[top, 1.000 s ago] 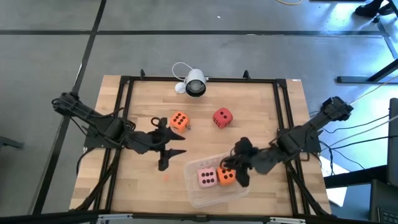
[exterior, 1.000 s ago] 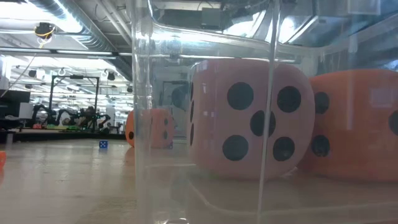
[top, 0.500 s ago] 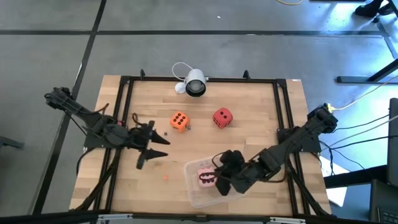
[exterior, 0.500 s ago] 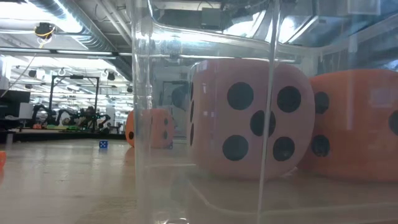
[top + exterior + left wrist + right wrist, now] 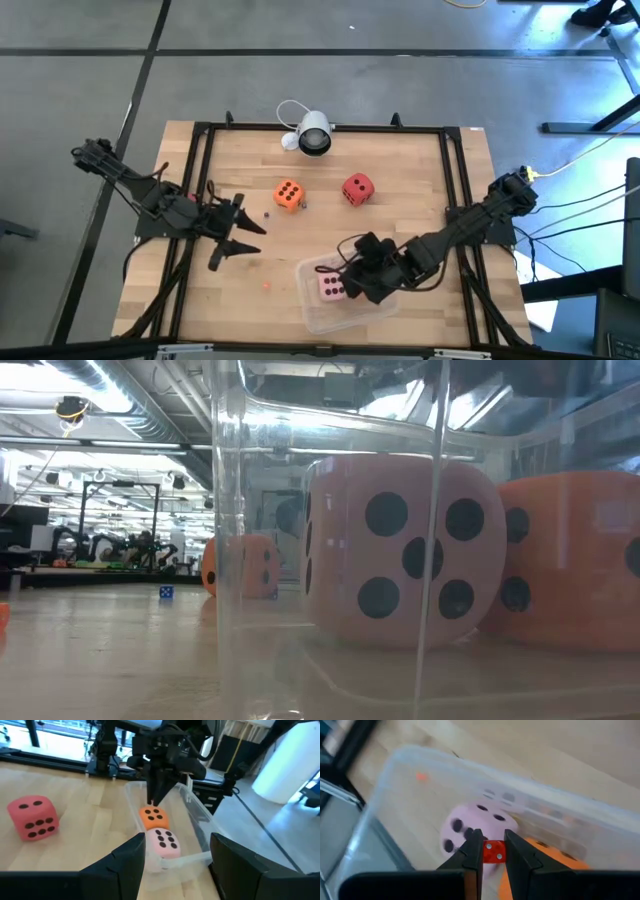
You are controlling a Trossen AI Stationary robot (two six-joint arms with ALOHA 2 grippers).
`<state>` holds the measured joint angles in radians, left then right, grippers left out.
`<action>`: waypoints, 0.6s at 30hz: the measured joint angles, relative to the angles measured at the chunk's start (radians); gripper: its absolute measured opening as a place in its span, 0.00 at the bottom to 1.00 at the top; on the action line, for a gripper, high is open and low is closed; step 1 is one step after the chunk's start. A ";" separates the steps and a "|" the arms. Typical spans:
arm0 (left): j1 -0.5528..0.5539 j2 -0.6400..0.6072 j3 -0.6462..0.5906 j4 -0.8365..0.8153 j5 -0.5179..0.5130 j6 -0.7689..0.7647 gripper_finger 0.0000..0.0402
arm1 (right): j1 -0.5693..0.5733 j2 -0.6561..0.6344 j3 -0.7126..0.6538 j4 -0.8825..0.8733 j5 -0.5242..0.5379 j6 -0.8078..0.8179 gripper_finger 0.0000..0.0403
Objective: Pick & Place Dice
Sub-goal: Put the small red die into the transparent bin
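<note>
Seemingly poised for release, the right gripper [image 5: 493, 840], over the tub [image 5: 322, 318] at 5 o'clock of the table, pinched a tiny red die [image 5: 493, 853]. Dropped from there, this hard-looking cube could bounce off the pink die [image 5: 470, 826] or the tub's orange die [image 5: 547, 856] beneath and skip over the low wall. A further descent might dent them. The left gripper [image 5: 226, 246], jaws apart and empty, waited at 9 o'clock. The loose orange die [image 5: 288, 194] lay at 11, the red die [image 5: 357, 188] at 1. Big dice: soft-looking, matte, round-cornered, dark-pipped. Tub: clear, thin, glossy, rectangular.
</note>
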<state>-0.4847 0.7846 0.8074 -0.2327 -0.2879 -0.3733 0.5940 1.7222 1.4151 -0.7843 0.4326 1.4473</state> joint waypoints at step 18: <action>0.002 0.006 0.000 -0.011 -0.030 -0.008 0.53 | -0.045 0.000 0.000 -0.048 -0.102 0.001 0.13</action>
<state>-0.4828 0.7902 0.8074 -0.2436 -0.3183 -0.3812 0.5490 1.7222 1.4151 -0.8323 0.3310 1.4483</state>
